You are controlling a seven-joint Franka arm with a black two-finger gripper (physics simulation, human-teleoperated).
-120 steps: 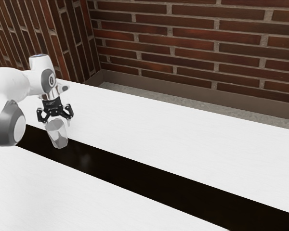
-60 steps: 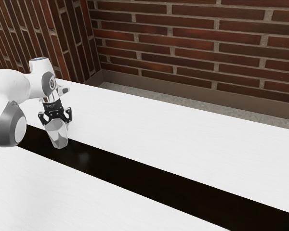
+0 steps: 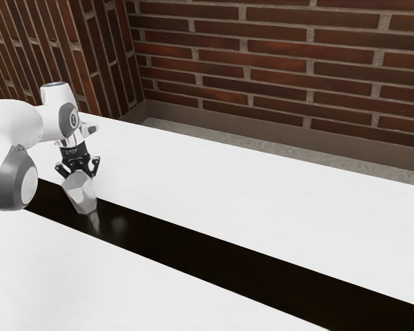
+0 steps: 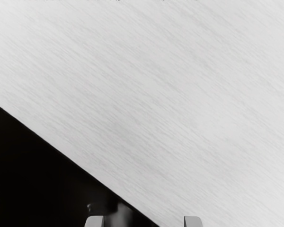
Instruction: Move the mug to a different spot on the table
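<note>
A pale grey, glassy mug is at the exterior view's left, on the near edge of the white table's far part, where a black strip begins. It leans a little. My black gripper comes down on it from above, and its fingers press the mug's rim from both sides. In the wrist view, two grey fingertips stand apart over the border between white tabletop and black strip.
Brick walls close the table's far side and the left corner, with a brown skirting along the base. White tabletop stretches to the exterior view's right and also lies on the near side of the black strip.
My hand has come down onto the mug, and the fingers, spread wide a second ago, have drawn in against its rim. The mug now leans slightly.
</note>
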